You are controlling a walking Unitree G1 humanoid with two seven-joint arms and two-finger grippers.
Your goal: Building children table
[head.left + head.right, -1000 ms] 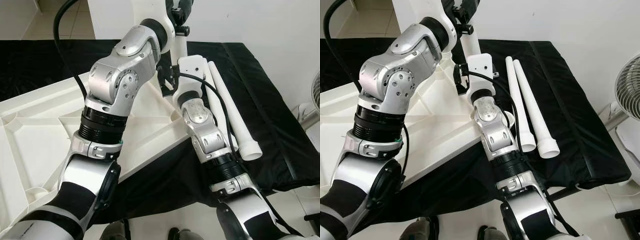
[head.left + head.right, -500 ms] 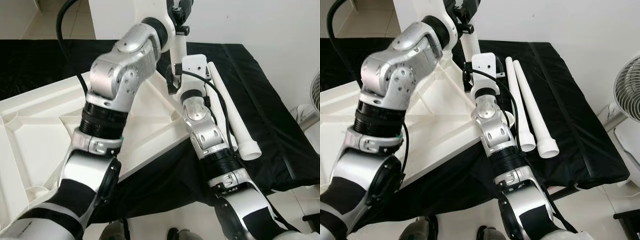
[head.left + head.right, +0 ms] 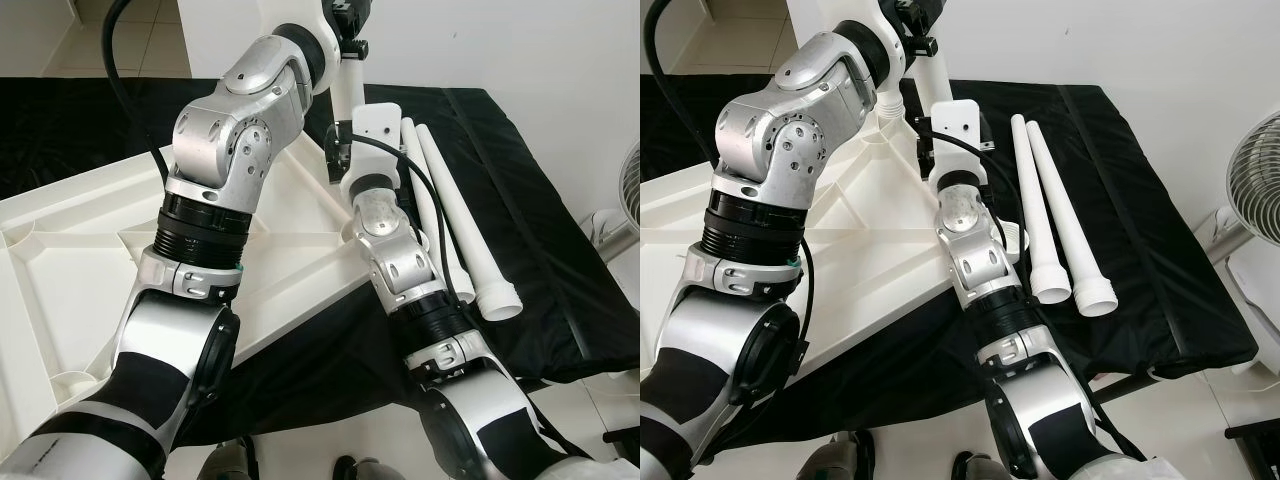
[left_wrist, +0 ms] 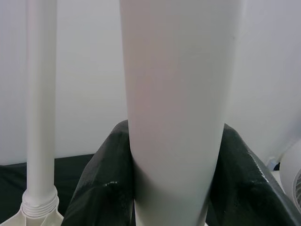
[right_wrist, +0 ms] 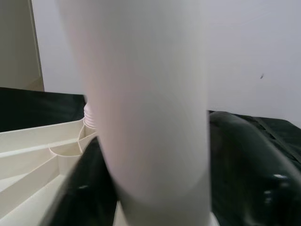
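Both silver arms reach forward and up, elbows bent, the left arm (image 3: 225,150) bulkier in front and the right arm (image 3: 395,250) stretched beside it. The left gripper (image 4: 174,188) has its black fingers (image 4: 101,183) pressed against a white leg, and the right gripper (image 5: 155,188) clamps the same way.

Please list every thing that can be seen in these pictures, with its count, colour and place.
Table top: one, white, upside down on the black cloth, left side.
Upright leg: one, white, standing at the table top's right corner, both grippers closed around it.
Second upright leg: one, white, standing in a socket farther along the table top.
Loose legs: two, white, lying side by side on the cloth, right side.
Cloth: one, black, under everything.
Fan: one, white, far right edge.
Left gripper: black, on the upright leg.
Right gripper: black, on the same leg.
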